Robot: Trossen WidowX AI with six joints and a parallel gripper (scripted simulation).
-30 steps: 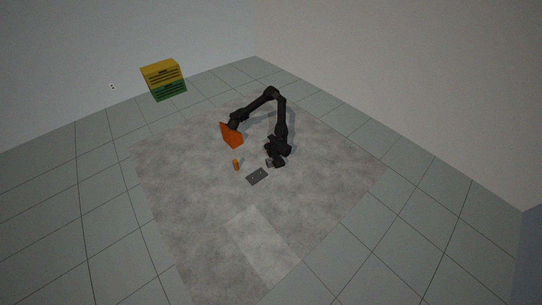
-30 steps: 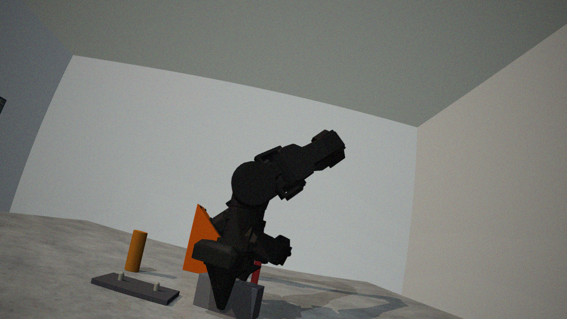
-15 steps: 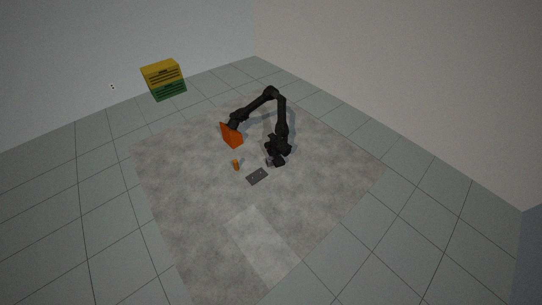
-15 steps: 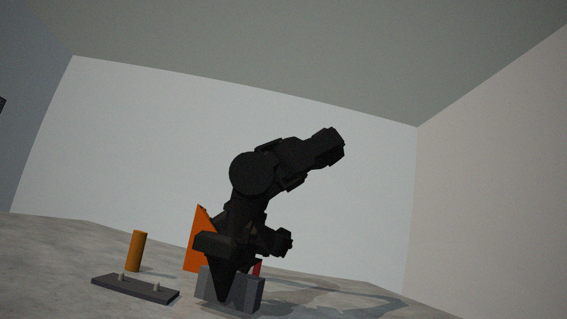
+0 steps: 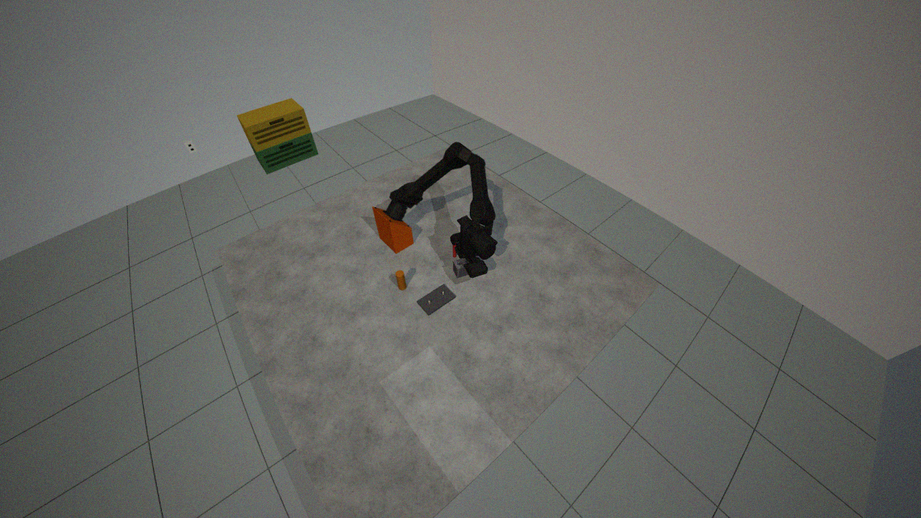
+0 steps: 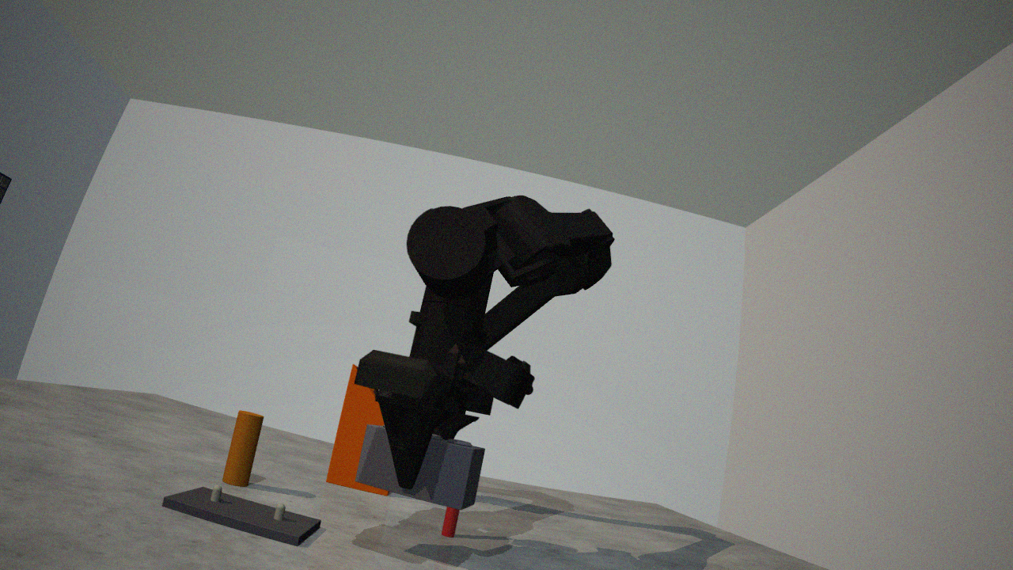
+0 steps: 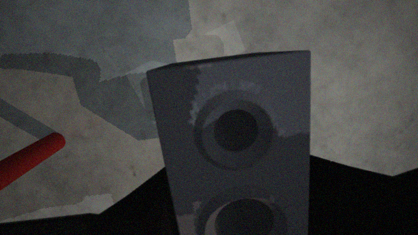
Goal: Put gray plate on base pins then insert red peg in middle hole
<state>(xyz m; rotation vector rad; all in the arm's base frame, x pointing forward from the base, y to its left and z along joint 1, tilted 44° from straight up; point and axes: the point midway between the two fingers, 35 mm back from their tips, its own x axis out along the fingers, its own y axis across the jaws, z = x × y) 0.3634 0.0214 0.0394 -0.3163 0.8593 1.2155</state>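
Exterior view, left to right: orange upright cylinder [image 6: 243,447], then flat dark gray base [image 6: 240,515] with two pale pins, bare on the mottled gray floor [image 6: 85,454]. Black parallel-jaw gripper [image 6: 409,476] is clamped on the gray rectangular plate [image 6: 453,471], lifted off the floor, tilted. Short red peg [image 6: 449,522] stands just under the plate's right corner. Orange wedge block [image 6: 351,439] behind.

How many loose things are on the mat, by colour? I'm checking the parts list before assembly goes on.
Gray: 2, the gray plate shut in the gripper and the base with its two pins.
Red: 1, the red peg.
Orange: 1, the orange cylinder.
Total: 4.
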